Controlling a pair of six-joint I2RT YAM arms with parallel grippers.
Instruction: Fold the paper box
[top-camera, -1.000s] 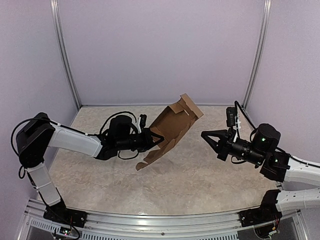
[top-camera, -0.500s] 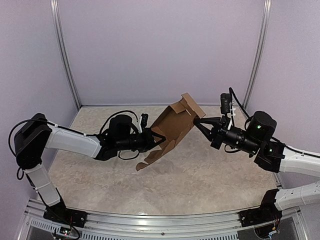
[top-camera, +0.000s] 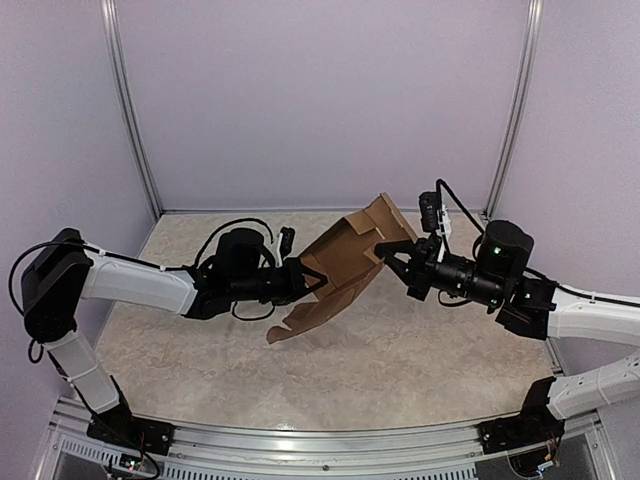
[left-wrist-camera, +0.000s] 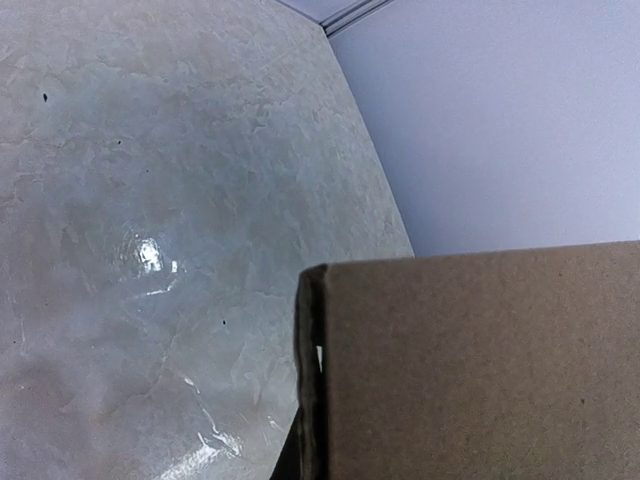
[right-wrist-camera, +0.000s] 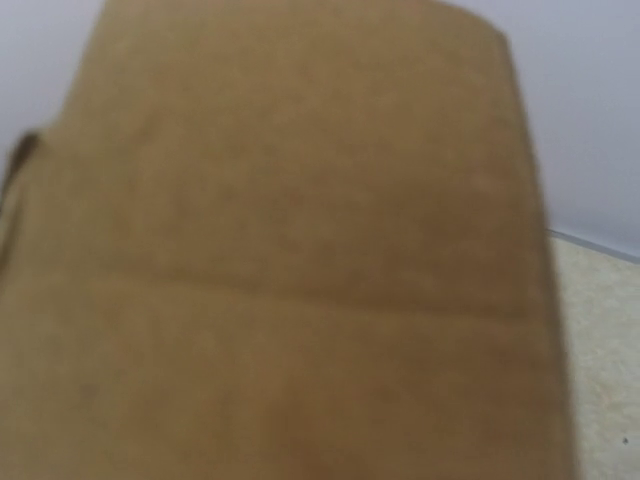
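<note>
Walls are enclosing the worktop; at frame centre the left hand is clamping the paper box aloft. The right hand, fingers shut, is sitting at its right edge; pressing squarely along the crease seems wisest.

Beige marbled table, glossy, pale glare patches on its surface

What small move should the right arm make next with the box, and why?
Probably press the right end effector on the right edge of the box. Its jaws are shut at that edge, while the left end effector holds the box tilted above the table. A push seems needed for folding any panel.
</note>
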